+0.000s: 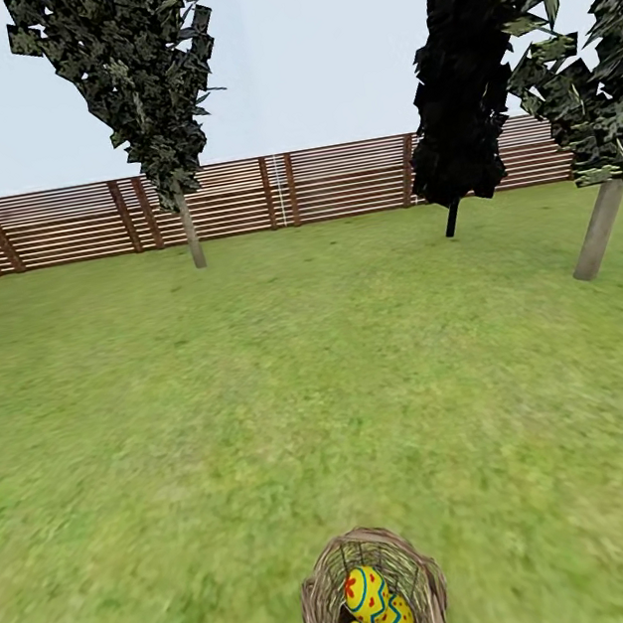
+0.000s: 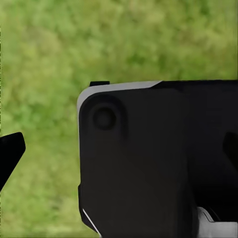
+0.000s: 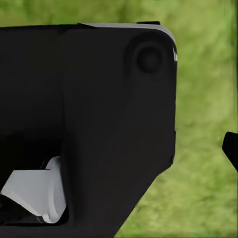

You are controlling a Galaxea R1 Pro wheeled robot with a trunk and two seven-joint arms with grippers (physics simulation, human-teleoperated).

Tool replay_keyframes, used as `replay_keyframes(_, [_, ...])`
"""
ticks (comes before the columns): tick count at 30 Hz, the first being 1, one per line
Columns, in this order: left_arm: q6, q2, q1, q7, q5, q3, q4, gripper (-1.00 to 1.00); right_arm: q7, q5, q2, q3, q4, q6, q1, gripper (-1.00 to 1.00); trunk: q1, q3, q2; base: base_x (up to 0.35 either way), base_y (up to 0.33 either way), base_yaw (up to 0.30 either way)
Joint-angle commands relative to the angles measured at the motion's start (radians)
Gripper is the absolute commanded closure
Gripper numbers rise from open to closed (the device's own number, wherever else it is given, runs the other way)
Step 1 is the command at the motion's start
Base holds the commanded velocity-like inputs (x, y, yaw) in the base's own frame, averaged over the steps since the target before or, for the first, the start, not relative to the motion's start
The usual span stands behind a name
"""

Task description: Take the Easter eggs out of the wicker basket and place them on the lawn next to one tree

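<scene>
three eggs (image 1: 372,616) in wicker basket (image 1: 319,602)

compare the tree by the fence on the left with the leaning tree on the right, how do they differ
The left tree stands nearly upright close to the fence; the right tree leans and stands nearer on the lawn. The left trunk looks thinner, the right thicker. Both have pale trunks and dark foliage with whitish-green blotches.
</scene>
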Motion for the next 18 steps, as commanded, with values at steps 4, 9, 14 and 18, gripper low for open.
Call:
replay_keyframes(4, [-0.002,0.000,0.000,0.000,0.000,-0.001,0.001,-1.00,-0.004,-0.002,-0.002,-0.028,-0.009,-0.017,0.002,-1.00,0.000,-0.001,-0.001,0.000,0.000,0.000])
replay_keyframes(9, [-0.002,0.001,-0.001,-0.001,0.000,-0.001,0.000,-1.00,-0.001,-0.002,-0.006,-0.135,-0.040,-0.120,0.008,-1.00,0.000,-0.001,-0.001,0.000,0.000,0.000])
replay_keyframes(14, [-0.003,0.002,0.000,-0.001,0.000,-0.002,0.000,-1.00,0.009,-0.003,-0.005,-0.224,-0.235,-0.170,0.101,-1.00,0.000,-0.001,-0.001,0.000,0.000,0.000])
replay_keyframes(18, [-0.003,0.003,0.000,0.001,0.001,-0.002,0.000,-1.00,0.012,-0.005,0.004,-0.240,-0.570,-0.148,0.256,-1.00,0.000,-0.001,-0.001,0.000,0.000,0.000])
